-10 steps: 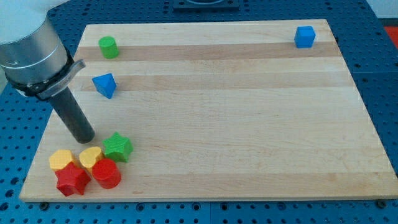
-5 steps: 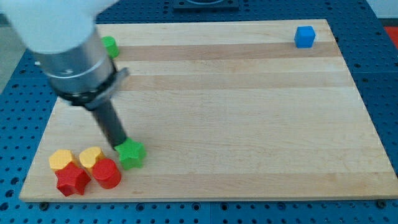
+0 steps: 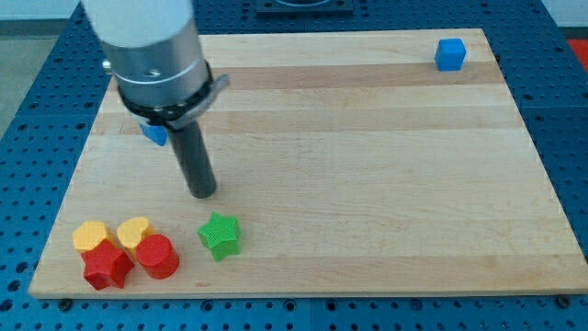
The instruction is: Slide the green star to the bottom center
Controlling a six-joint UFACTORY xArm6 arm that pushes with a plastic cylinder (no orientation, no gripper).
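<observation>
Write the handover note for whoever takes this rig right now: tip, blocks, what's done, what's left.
My tip is off the green star, up and to the view's left of it, not touching.
The star lies near the bottom edge, left of centre, clear of the red and yellow cluster.
Blue cube at the top right; another blue block shows behind the arm.
Done: star freed from the cluster.
Left: push it rightward to the bottom centre.

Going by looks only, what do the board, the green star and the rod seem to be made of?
Board: pale wood with a smooth finish; lengthwise grain and plank bands show. Green star: probably plastic, in one solid matt colour with no grain. Rod ending in my tip: dark and matt, possibly rubber or plastic, under a brushed metal collar; the exact material is unclear. My tip stands above and just left of the star, apart from it.
</observation>
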